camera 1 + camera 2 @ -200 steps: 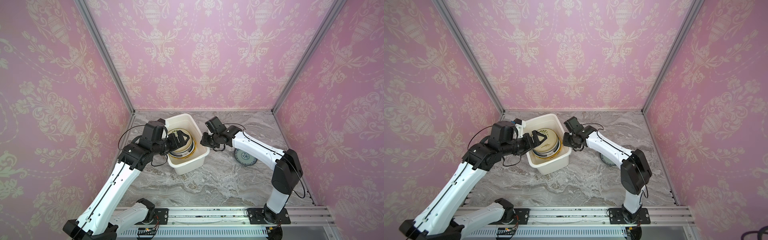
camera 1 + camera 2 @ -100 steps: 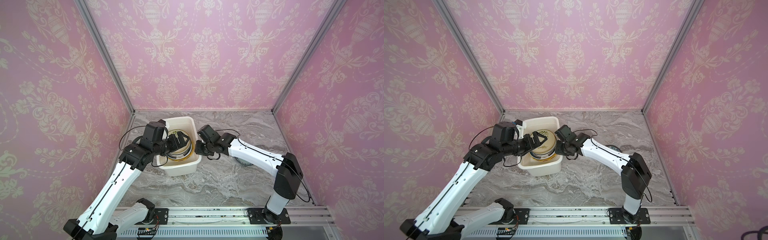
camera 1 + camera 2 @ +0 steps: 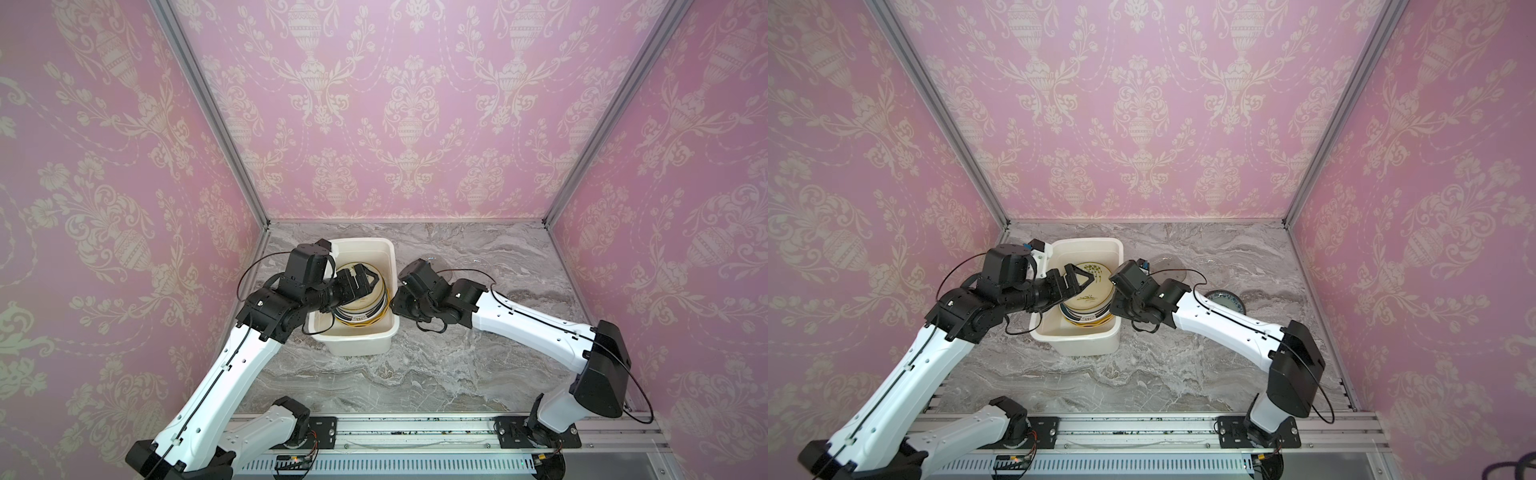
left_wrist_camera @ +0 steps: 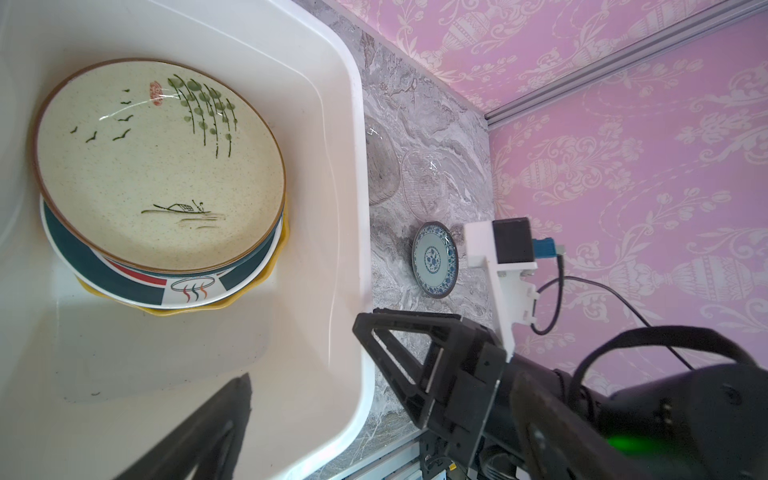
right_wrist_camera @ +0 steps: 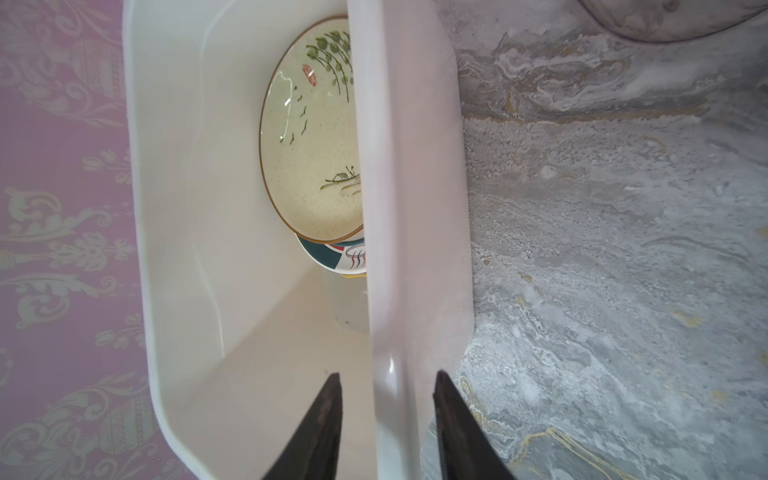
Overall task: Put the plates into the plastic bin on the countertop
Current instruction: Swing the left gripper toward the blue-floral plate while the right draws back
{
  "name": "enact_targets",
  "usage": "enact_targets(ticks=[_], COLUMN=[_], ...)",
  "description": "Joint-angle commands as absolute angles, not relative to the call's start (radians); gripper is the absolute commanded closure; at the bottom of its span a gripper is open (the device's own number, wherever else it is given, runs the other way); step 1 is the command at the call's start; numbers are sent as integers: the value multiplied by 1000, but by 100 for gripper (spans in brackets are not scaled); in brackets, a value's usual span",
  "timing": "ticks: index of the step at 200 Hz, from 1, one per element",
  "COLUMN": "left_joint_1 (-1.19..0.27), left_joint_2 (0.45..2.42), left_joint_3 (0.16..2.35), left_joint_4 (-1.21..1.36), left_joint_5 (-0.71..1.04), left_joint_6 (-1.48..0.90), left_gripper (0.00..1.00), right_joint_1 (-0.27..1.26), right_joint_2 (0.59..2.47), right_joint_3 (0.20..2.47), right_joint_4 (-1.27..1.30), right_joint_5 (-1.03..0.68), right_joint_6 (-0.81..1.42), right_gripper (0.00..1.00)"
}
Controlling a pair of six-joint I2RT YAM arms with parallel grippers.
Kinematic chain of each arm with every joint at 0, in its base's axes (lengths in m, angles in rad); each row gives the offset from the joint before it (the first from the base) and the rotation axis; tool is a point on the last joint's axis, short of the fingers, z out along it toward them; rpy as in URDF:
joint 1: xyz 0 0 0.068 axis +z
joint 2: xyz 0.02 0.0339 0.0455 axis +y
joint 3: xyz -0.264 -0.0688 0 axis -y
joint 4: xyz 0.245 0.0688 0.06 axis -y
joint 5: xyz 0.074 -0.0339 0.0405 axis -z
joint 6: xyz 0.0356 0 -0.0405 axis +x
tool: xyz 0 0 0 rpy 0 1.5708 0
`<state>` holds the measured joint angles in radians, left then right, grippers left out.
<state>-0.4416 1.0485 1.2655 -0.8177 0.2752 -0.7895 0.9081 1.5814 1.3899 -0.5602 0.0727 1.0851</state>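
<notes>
Right gripper (image 5: pixel 387 375) sits astride the right-hand wall of the bin (image 5: pixel 399 166), one finger inside and one outside. The jaws are partly apart, with a gap showing on the inner side, so it looks to be pinching nothing. Left gripper (image 3: pixel 1081 279) hovers over the bin's mouth, spread wide and empty.

Right below it is the stack (image 3: pixel 1088 301): a cream plate (image 4: pixel 158 166) with green sprigs on top, a white dark-rimmed plate (image 4: pixel 104 270) under it, and a yellow plate (image 4: pixel 183 309) peeking out at the bottom. I can't count how many are in there. The bin stands on the surface (image 3: pixel 1142 374), toward the back left corner.

Out on the surface there's a blue-patterned plate (image 4: pixel 434 259) beside the right arm. Further back are a greyish glass plate (image 4: pixel 380 166) and a clear glass plate (image 4: pixel 424 183), close together just beside the bin.

My read is that we're mid-job and between plates, with three to go. Next, I'd say, the right gripper must lift clear of the rim without dragging the bin. Then it can go for the blue plate, which lies flat, so a finger has to get under its lip.
</notes>
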Motion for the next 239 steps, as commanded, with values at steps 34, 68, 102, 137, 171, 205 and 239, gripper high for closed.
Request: enact_targets(ticks=[34, 68, 102, 137, 171, 205, 239], left_joint_1=[-525, -714, -861, -963, -1034, -1098, -1127], left_joint_2=[1085, 1180, 1273, 1347, 1385, 1405, 1417], left_joint_3=[1399, 1502, 1560, 1604, 1618, 1617, 1603], left_joint_4=[-889, -915, -926, -956, -958, -929, -849], left_joint_5=[203, 63, -37, -128, -168, -213, -194], left_joint_6=[-601, -462, -363, -297, -258, -193, -148], left_gripper=[1, 1, 1, 1, 1, 1, 1], right_joint_1=[781, 625, 430, 232, 71, -21, -47], right_joint_2=[1401, 1265, 1128, 1017, 1021, 1117, 1262], right_joint_3=[1311, 1165, 996, 865, 813, 849, 966], right_joint_4=[-595, -590, -626, -624, -585, -536, -568], right_joint_5=[95, 27, -51, -118, -207, -300, -312], right_joint_6=[1057, 1040, 1032, 1015, 998, 972, 886], right_gripper=[48, 47, 46, 46, 47, 47, 45])
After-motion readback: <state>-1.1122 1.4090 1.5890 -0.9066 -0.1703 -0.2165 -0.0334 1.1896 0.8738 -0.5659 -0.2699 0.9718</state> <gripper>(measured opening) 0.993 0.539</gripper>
